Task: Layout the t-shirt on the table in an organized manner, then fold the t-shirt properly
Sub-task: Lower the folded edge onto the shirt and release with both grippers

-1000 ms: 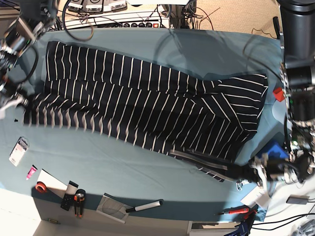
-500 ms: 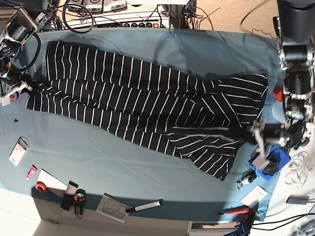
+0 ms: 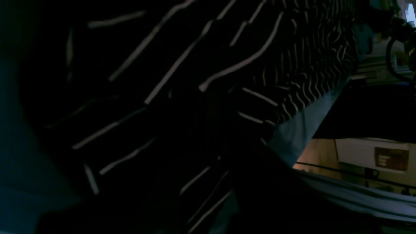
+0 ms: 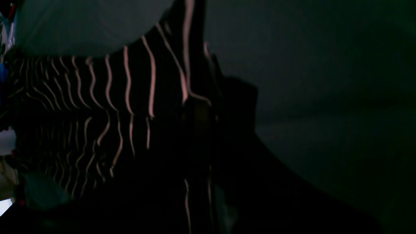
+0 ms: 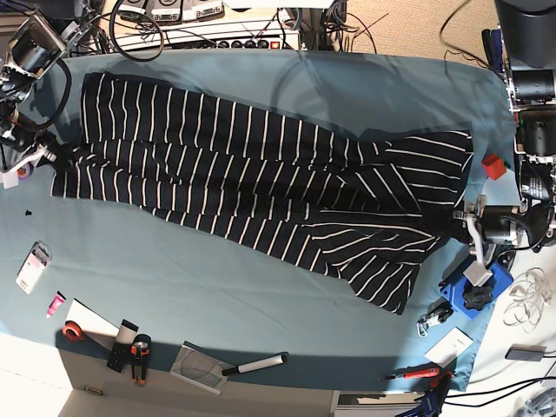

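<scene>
Since a second ago the shirt point(image 5: 261, 195) has been pulled flatter across the desk point(image 5: 217, 295). Both hands, left hand point(image 5: 469, 224) and right hand point(image 5: 48, 156), apparently pinch its edges; next, release and fold.

My base view is bright and sharp but bows at its edges, with sun glare along the near floor, while both wrist views are very dim, the t-shirt point(image 3: 182, 97) nearly lost in shadow
</scene>
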Controlling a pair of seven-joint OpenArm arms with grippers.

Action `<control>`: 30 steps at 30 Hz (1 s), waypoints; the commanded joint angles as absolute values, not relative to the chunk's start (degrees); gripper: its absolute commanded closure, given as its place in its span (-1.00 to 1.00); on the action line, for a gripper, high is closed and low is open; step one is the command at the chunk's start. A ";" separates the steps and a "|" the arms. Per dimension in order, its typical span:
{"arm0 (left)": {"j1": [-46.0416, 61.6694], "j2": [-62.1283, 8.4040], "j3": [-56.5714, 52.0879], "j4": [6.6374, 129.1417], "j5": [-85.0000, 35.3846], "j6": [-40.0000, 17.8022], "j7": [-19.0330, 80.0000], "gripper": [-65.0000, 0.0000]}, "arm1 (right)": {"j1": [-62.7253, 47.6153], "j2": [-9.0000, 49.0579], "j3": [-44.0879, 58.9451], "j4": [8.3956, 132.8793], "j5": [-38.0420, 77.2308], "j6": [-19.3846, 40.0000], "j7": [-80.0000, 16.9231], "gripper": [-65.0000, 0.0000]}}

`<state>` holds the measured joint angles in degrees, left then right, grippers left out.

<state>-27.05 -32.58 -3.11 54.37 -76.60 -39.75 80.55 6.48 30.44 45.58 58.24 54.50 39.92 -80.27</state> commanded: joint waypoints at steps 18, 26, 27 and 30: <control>-28.58 -33.85 -3.57 55.13 -77.12 -40.00 80.00 1.00 | 2.68 32.05 45.76 59.27 59.46 40.00 -80.00 1.00; -28.58 -33.85 -3.57 55.13 -77.12 -40.00 80.00 1.00 | 0.97 32.05 45.76 59.27 61.08 40.00 -80.00 1.00; -28.58 -33.85 -3.57 55.13 -77.12 -40.00 80.00 1.00 | 0.95 32.03 45.76 59.27 61.08 40.00 -80.00 1.00; -28.60 -33.95 -3.57 55.13 -77.14 -40.00 80.00 1.00 | 0.97 32.05 45.76 59.27 61.08 40.00 -80.00 1.00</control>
<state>-27.00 -32.58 -3.11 54.37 -76.09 -39.75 80.55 0.60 30.33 45.58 58.24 59.90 39.94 -80.58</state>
